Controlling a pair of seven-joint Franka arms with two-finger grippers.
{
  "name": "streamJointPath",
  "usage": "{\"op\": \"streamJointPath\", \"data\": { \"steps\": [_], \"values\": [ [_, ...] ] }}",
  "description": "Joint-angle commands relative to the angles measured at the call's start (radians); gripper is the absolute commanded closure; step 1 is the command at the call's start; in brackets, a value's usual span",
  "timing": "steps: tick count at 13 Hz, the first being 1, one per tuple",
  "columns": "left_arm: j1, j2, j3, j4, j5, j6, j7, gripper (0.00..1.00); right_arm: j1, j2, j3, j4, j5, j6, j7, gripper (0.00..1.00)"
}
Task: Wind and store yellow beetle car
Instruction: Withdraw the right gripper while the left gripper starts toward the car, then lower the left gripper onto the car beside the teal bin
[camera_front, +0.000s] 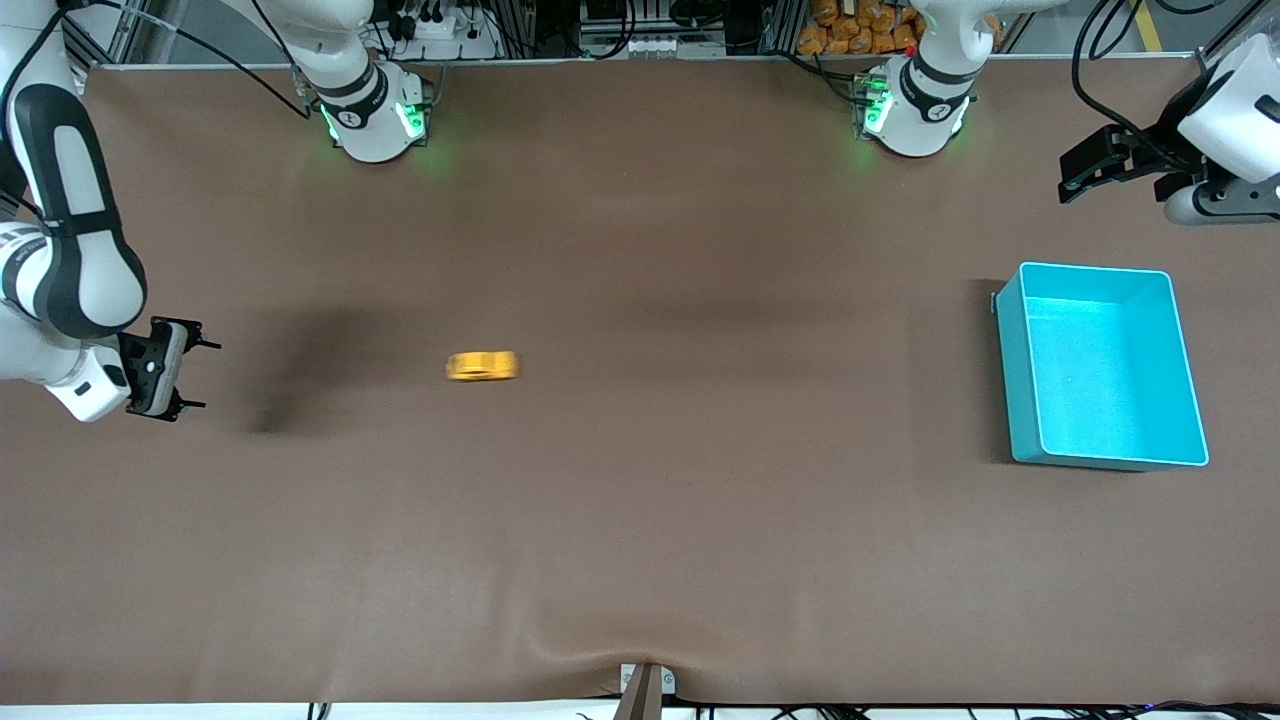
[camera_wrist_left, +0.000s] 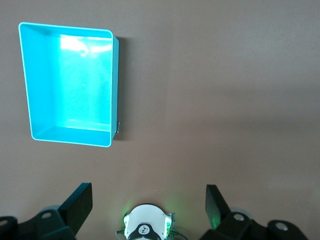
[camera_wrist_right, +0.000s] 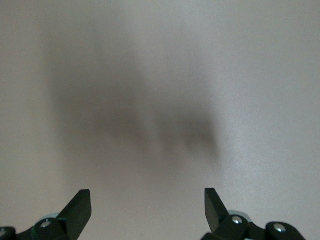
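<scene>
We count one yellow beetle car (camera_front: 482, 366), one teal bin (camera_front: 1100, 440) and two pincers over one brown table (camera_front: 640, 540). The car sits alone on the table, toward the right arm's end, well apart from the bin; it looks smeared in the front view, so we cannot make out its windows or wheels. The bin stands open-topped at the left arm's end of the table, and we see nothing inside it. The right pincer (camera_front: 205, 374) hangs over the table at the right arm's end, its jaws spread wide and gripping nothing; the right wrist view shows only bare table and a soft shadow between its fingers (camera_wrist_right: 80, 207). The left pincer (camera_front: 1075, 180) hovers over the table's edge near the bin, likewise wide open and empty. Nothing lies between car and bin.
</scene>
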Motion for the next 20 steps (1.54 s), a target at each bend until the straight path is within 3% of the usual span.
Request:
{"op": "streamJointPath", "data": {
  "steps": [1,15,17,20],
  "values": [
    [-0.004,0.002,-0.006,0.012,0.023,0.010,-0.008,0.00,-0.026,0.008,0.013,0.025,0.025,-0.030,0.018,0.00],
    [0.002,0.014,-0.003,0.008,0.030,0.013,-0.010,0.00,-0.033,0.002,0.013,0.026,0.051,-0.048,0.038,0.00],
    [0.005,0.018,-0.003,0.008,0.030,0.013,-0.008,0.00,-0.023,-0.018,0.016,0.052,0.051,-0.066,0.122,0.00],
    [0.024,0.063,-0.002,0.003,0.032,0.013,-0.019,0.00,0.027,-0.028,0.020,0.190,0.051,-0.197,0.343,0.00]
  ]
}}
